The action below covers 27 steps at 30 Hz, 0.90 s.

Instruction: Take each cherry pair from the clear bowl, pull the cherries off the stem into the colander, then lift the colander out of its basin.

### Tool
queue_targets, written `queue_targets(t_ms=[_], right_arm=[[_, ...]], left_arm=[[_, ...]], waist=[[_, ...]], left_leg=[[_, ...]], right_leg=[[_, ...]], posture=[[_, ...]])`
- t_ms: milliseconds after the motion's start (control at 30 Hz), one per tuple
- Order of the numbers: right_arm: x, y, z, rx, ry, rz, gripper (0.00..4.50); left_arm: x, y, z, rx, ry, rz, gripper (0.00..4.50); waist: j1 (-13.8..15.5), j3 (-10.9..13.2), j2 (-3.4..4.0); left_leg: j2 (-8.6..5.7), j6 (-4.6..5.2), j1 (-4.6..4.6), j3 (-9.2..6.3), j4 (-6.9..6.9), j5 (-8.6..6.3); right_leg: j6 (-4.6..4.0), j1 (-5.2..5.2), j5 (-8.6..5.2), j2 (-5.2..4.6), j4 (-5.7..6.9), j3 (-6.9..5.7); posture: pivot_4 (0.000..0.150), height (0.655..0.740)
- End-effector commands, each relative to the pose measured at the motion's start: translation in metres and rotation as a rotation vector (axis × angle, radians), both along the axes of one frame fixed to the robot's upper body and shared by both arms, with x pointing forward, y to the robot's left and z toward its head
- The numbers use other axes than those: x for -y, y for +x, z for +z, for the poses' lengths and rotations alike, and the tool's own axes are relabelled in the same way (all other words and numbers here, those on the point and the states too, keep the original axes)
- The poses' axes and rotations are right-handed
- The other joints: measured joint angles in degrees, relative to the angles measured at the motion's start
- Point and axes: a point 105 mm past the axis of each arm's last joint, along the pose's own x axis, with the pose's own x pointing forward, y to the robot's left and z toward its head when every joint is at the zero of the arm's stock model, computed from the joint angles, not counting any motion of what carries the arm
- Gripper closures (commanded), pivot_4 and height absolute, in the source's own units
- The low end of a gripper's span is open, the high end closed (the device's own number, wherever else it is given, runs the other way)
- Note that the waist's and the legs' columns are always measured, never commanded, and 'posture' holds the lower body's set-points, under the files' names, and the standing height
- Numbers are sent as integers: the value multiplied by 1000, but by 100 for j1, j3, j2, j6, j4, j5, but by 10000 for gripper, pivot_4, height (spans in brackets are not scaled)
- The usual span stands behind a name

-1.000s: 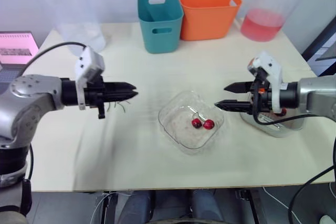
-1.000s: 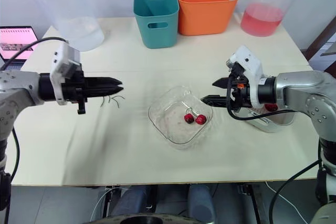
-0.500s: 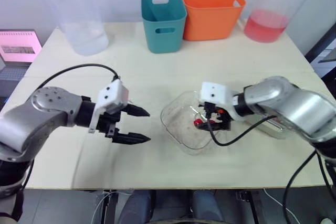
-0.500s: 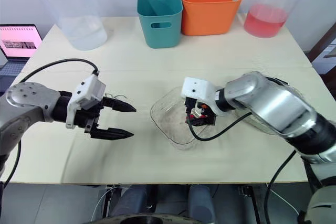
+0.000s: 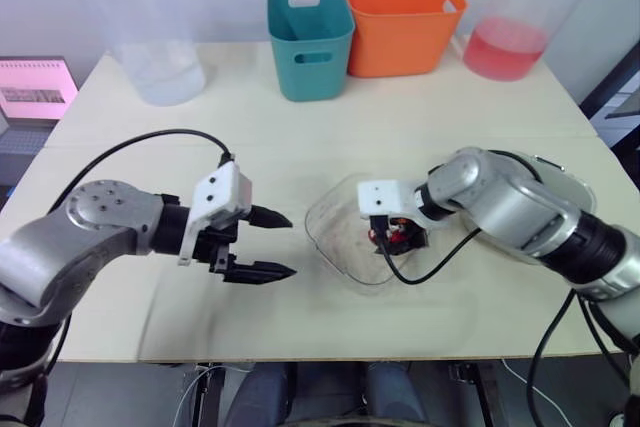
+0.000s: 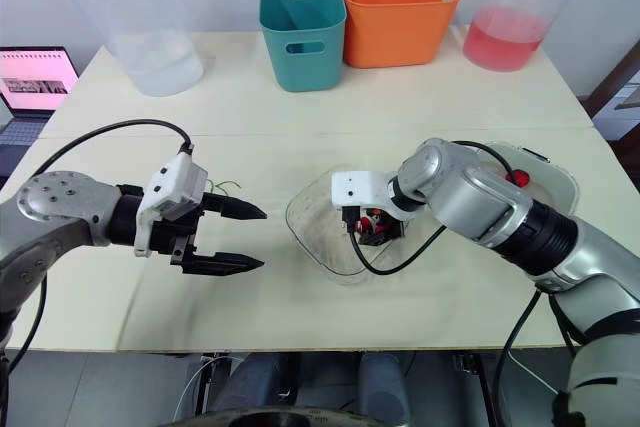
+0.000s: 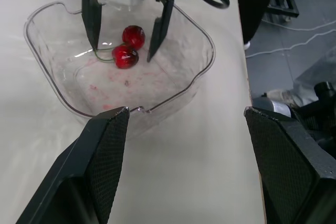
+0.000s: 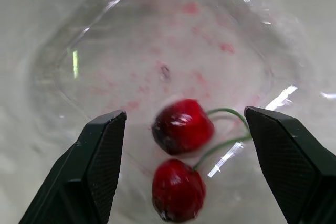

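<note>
- The clear bowl (image 6: 312,239) sat on a pale cream tabletop (image 5: 250,127), and I place everything else from it.
- The cherry pair (image 7: 128,49) lay on the bowl's floor: two red cherries touching, joined by a curved green stem. Faint pink smears marked the plastic around them.
- My right gripper (image 6: 372,231) reached down inside the bowl with its fingers apart, one on each side of the cherries and not clamped on them.
- My left gripper (image 5: 291,245) hovered over bare table to the robot's left of the bowl, pointing at it, with its two black fingers spread wide and nothing between them.
- A few loose green stems (image 6: 228,185) lay on the table on that same side.
- On the robot's right of the bowl, behind the right arm, stood a clear basin (image 6: 558,179) with something red in it; I could not tell the colander apart from it.
- Beyond the bowl stood a teal bin (image 5: 310,39) and an orange bin (image 5: 403,25), side by side.
- A clear jug of pink liquid (image 5: 505,42) stood at the far right corner, and a clear jug of water (image 5: 160,67) at the far left.
- A laptop (image 5: 35,87) with a pink screen sat off the table's left edge.
- A white wall rose behind the table.
</note>
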Motion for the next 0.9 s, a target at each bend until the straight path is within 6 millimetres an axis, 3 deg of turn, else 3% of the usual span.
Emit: queue_targets(t_ms=[33,167,300,467,633,733,900], right_arm=[[-6,2,2,41,-24,44,20255],[-5,5,-3,63,-55,55,39871],[-18,8,13,83,27,46,39871],[-47,-4,39,57,186,66,39871],[-37,-5,39,121,114,147,39871],[-22,-5,30,127,40,168,32275],[-11,-7,26,109,-19,177,7143]], left_arm=[[1,-1,10,54,-8,1,7420],[-1,0,11,61,-1,9,7420],[-3,3,14,67,-6,18,7420],[-4,6,13,66,-8,26,7420],[-4,8,14,67,-7,28,7420],[-4,8,14,70,-7,27,7420],[-1,6,14,66,-13,15,7420]], waist=[[-2,0,0],[1,0,0],[1,0,0],[-9,0,0],[24,0,0],[22,0,0],[-43,0,0]], left_leg=[[0,-17,0,0,0,10],[-1,-20,0,1,-2,11],[-1,-21,0,0,-2,12],[0,-21,0,-2,-5,12],[-3,-22,0,-2,-2,12],[-5,-21,0,-1,1,12],[-1,-21,1,3,-4,12]], right_leg=[[0,0,0,0,0,0],[0,-2,0,0,2,1],[0,-2,0,0,2,1],[-1,-5,0,1,4,1],[-1,-2,0,-1,3,0],[-1,2,0,-3,2,0],[-1,-8,0,3,9,2]], posture=[[1500,7400],[1500,7400],[1500,7400],[1500,7400],[1500,7400],[1500,7400],[1500,7400]])
